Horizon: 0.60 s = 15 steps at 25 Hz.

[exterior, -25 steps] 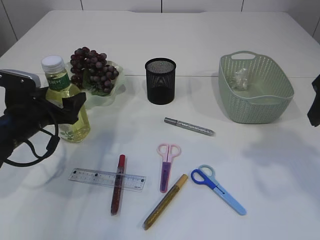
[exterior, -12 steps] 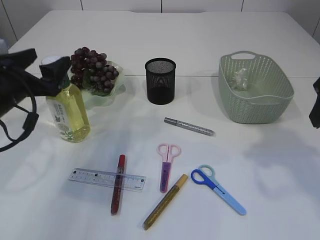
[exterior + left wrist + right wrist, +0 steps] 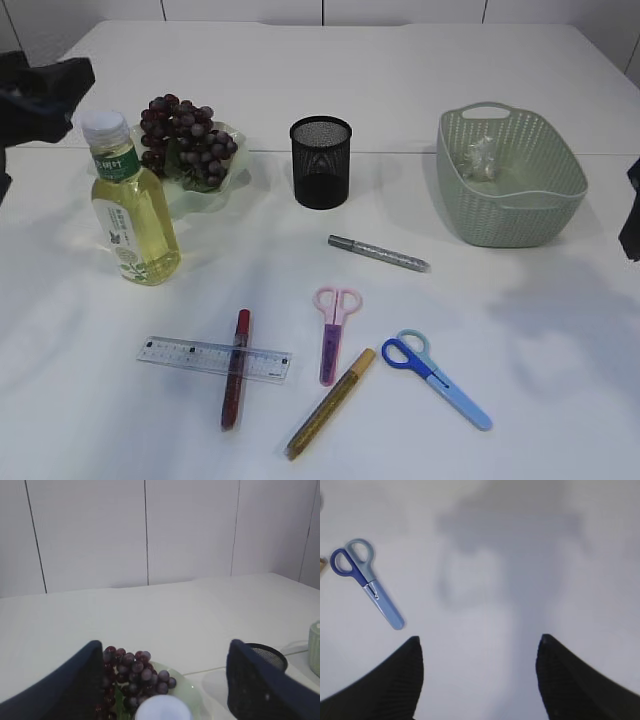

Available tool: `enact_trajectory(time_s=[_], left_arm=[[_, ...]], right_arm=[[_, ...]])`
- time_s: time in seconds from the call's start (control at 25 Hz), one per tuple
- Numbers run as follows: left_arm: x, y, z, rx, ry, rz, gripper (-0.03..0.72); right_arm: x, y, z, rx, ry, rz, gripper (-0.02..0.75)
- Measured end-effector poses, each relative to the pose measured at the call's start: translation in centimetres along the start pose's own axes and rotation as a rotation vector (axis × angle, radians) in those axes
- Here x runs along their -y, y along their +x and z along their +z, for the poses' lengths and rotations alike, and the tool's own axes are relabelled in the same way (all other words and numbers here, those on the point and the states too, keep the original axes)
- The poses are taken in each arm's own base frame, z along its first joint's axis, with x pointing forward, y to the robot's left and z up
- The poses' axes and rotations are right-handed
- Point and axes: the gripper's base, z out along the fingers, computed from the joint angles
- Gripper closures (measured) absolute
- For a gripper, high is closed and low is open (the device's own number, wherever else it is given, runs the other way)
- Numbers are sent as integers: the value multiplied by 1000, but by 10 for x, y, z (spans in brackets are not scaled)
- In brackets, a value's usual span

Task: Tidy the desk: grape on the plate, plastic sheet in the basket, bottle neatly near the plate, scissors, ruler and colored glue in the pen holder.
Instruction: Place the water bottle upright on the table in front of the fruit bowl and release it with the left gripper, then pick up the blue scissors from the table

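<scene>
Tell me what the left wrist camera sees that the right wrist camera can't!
Only the left wrist view shows the grapes on the plate, the bottle's white cap, the black pen holder and the wall behind. Only the right wrist view shows the blue scissors lying flat. Both show white table and a pair of dark open gripper fingers holding nothing.

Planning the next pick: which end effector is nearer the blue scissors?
The right. Its end effector hangs over bare table just right of the blue scissors, open and empty. The left end effector is up above the bottle, far left.
</scene>
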Motion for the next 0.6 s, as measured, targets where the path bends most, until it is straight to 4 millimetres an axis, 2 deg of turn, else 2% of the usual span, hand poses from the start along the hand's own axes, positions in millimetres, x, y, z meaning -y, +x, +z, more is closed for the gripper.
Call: enact_trajectory(time_s=[0.16, 0.32, 0.6], left_arm=[[2, -12, -15, -129, -14, -39, 187], [1, -19, -38, -313, -80, -56, 195], [-5, -17, -81, -648, -229, -80, 201]], right_arm=[[-3, 0, 0, -1, -37, 17, 190], [-6, 0, 0, -3, -61, 30, 189], [-6, 0, 0, -5, -63, 31, 190]])
